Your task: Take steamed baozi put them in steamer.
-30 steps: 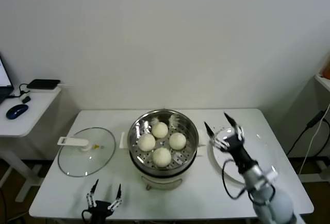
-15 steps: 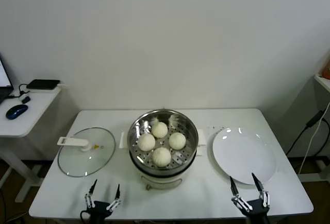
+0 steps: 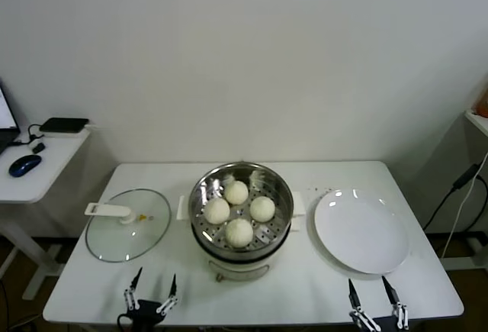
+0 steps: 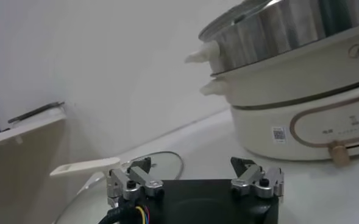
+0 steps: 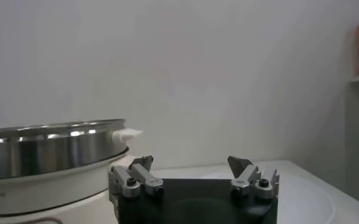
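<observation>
baozi (image 3: 239,232) – four in upright steamer (image 3: 204,229) (round) | right hand (image 3: 374,300) – wide, empty | left hand (image 3: 152,290) – wide, empty

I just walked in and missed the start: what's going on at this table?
Nothing is being handled at this moment. All four steamed baozi sit in the steamer, and the white plate beside it holds none. The glass lid lies on the table on the steamer's other side. The right gripper is open and empty at the table's near edge, in front of the plate. The left gripper is open near the lid, holding nothing.
</observation>
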`<action>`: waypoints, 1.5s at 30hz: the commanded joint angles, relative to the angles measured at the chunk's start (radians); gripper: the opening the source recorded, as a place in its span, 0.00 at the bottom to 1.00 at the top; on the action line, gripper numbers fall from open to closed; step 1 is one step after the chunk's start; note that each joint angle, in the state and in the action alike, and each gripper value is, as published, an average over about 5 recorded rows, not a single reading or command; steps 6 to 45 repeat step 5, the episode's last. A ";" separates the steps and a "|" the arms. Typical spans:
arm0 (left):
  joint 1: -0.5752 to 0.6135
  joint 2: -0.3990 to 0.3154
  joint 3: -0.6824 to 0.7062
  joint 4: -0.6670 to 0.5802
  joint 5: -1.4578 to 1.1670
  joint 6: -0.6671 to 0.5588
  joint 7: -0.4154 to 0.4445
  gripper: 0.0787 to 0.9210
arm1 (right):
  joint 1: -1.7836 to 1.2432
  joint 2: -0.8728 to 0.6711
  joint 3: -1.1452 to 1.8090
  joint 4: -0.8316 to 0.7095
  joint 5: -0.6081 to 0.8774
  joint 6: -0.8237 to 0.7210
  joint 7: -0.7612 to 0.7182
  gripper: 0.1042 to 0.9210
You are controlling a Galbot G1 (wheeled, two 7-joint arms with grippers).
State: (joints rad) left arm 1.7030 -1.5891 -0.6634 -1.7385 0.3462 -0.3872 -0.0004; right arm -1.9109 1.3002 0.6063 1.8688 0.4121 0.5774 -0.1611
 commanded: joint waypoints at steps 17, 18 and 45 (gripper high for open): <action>-0.005 0.000 0.003 -0.003 0.000 0.006 0.002 0.88 | -0.031 0.024 0.009 0.002 -0.008 0.017 -0.001 0.88; -0.005 0.000 0.003 -0.003 0.000 0.006 0.002 0.88 | -0.031 0.024 0.009 0.002 -0.008 0.017 -0.001 0.88; -0.005 0.000 0.003 -0.003 0.000 0.006 0.002 0.88 | -0.031 0.024 0.009 0.002 -0.008 0.017 -0.001 0.88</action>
